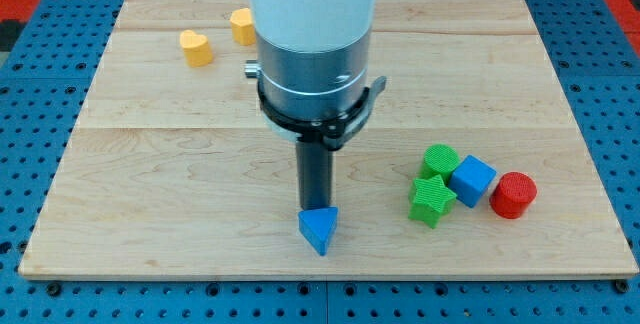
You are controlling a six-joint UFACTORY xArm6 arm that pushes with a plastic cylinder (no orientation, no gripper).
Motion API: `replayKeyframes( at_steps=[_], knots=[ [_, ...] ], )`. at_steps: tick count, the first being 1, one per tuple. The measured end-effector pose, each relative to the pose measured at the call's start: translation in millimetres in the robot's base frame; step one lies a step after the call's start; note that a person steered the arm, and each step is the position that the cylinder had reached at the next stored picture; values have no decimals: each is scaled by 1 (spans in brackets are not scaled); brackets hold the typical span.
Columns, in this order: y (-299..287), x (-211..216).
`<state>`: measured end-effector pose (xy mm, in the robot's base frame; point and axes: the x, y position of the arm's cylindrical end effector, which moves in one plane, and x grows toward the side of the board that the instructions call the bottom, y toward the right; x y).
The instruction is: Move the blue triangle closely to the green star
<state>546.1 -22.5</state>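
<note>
Tip [318,207] of dark rod just behind blue triangle [318,230], touching or nearly so, near desk's [150,194] bottom edge. Off to view's right, well apart: green star [431,201], touching green cylinder [439,160] above and blue cube [472,180] beside; red cylinder [513,195] just right of those. Top left: yellow heart [196,48]; second yellow block [241,25], partly hidden behind arm.

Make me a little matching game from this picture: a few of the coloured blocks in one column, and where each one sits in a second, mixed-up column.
Blocks
1. blue triangle
2. red cylinder
3. yellow heart
4. green star

Places
A. farthest toward the view's right
B. near the view's top left
C. right at my tip, on its bottom side
D. touching the blue cube, on its left

Pairs: 1-C, 2-A, 3-B, 4-D
</note>
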Motion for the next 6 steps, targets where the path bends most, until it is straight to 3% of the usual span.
replayKeyframes(
  at_steps=[1, 3, 6],
  knots=[
    [-39, 4],
    [14, 45],
    [70, 22]
  ],
)
